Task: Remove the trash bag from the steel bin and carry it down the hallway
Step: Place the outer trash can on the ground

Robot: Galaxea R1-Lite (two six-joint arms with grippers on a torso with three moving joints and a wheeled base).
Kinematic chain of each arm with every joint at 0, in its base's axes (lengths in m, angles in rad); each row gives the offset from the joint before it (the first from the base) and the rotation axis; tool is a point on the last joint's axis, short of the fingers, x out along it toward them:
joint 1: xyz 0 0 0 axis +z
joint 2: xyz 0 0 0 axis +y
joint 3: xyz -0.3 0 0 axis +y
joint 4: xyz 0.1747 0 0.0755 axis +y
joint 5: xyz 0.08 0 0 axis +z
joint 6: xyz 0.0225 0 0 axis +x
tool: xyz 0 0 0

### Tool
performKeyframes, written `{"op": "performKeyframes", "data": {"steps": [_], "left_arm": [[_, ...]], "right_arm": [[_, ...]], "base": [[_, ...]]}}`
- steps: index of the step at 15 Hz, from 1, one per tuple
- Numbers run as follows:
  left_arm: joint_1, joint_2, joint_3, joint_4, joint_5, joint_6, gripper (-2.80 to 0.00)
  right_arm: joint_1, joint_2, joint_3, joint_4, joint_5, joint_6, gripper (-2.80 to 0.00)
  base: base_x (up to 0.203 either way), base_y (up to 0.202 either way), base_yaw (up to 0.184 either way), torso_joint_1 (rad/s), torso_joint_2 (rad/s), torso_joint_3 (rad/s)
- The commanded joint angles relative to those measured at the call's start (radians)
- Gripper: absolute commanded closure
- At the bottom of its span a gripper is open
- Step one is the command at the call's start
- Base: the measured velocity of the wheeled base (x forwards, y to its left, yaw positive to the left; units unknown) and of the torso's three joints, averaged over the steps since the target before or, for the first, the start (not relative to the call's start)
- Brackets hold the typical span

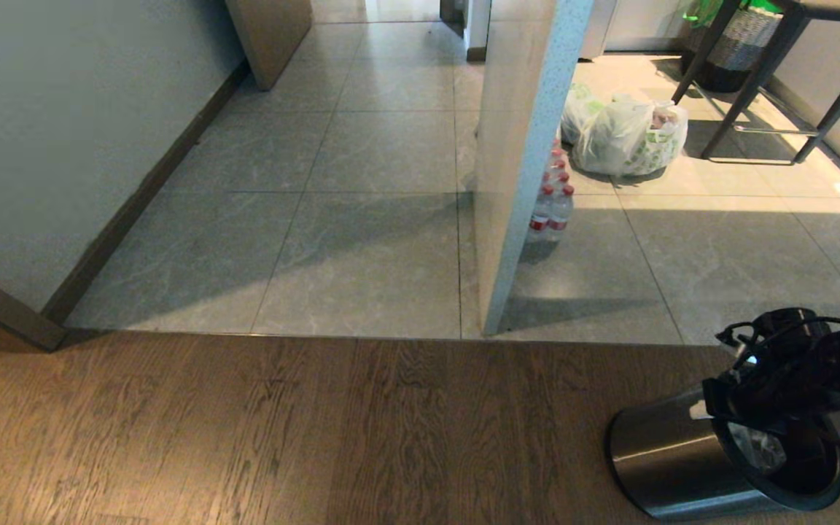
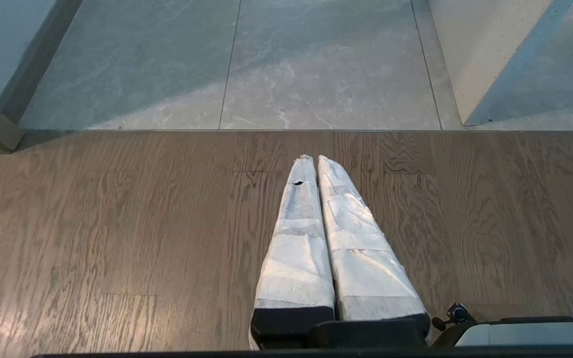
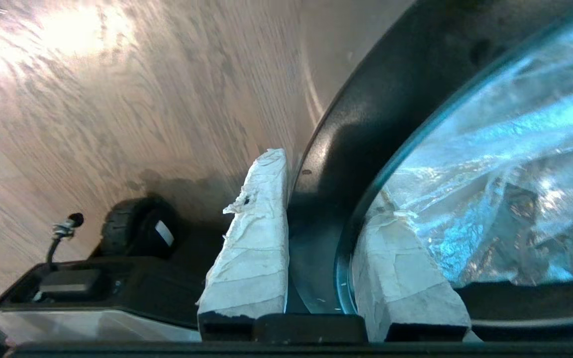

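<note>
The steel bin [image 1: 660,459] stands on the wood floor at the lower right, its black rim ring [image 3: 366,124] facing me. The clear trash bag [image 1: 755,446] lies crumpled inside it, and its wrinkled film [image 3: 505,189] fills the bin's mouth. My right gripper [image 3: 324,184] is shut on the rim, one padded finger [image 3: 261,223] outside the bin and the other inside against the film. My left gripper [image 2: 315,158] hangs shut and empty over the wood floor. Beyond the wood, the tiled hallway [image 1: 398,65] leads away.
A speckled pillar [image 1: 522,146] stands ahead with a pack of water bottles [image 1: 551,204] at its foot. Behind it are a white bag with green print [image 1: 628,135], dark table legs [image 1: 748,87] and a woven basket [image 1: 744,40]. A white wall [image 1: 63,109] runs along the left.
</note>
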Motion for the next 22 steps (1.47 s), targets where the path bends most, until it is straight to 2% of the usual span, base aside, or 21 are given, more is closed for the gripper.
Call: {"op": "performKeyframes", "data": {"steps": [1,11,19,22], "left_arm": [[0.0,0.0,0.003,0.001,0.001,0.0,0.0],[0.0,0.0,0.003,0.001,0.001,0.0,0.0],[0.0,0.0,0.003,0.001,-0.001,0.0,0.0],[0.0,0.0,0.003,0.001,0.001,0.0,0.0]], "right_arm": [[-0.01,-0.073,0.014,-0.001,0.0,0.0,0.0],[-0.016,-0.185,0.057,-0.003,-0.002,-0.009,0.0],[-0.023,-0.43,0.143,0.095,0.001,-0.114,0.0],[-0.023,-0.521,0.229,0.09,-0.001,-0.154,0.0]], "base": [[0.0,0.0,0.0,0.0,0.0,0.0],[0.0,0.0,0.0,0.0,0.0,0.0],[0.0,0.0,0.0,0.0,0.0,0.0],[0.0,0.0,0.0,0.0,0.0,0.0]]}}
